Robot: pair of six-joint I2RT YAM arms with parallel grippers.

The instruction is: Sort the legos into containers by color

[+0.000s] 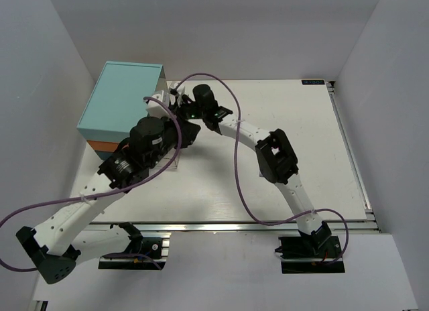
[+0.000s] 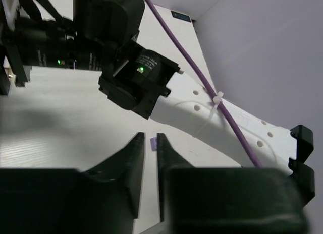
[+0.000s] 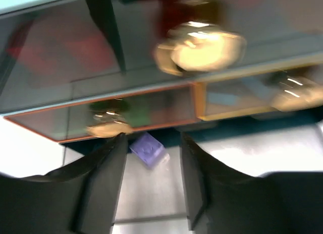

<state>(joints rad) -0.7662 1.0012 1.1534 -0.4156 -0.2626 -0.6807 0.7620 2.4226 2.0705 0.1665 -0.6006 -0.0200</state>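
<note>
**A:** Which step?

**B:** Place. Your right fingers (image 3: pixel 152 142) are spread and empty, with one purple lego (image 3: pixel 148 148) between their tips, over the open drawer. Next: let it drop and move away.

**A:** Left?

**B:** Left fingers (image 2: pixel 151 139) are near shut, with a purple bit (image 2: pixel 153 143) on the table far beyond the tips. It's not gripped. Count: one lego per wrist view, three drawer fronts, blurred.

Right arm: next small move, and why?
Probably let the pale purple brick drop and back the right gripper away. Its fingers stand open on either side of the brick, which is just released over the open drawer. The view is blurred, so depth is uncertain.
</note>
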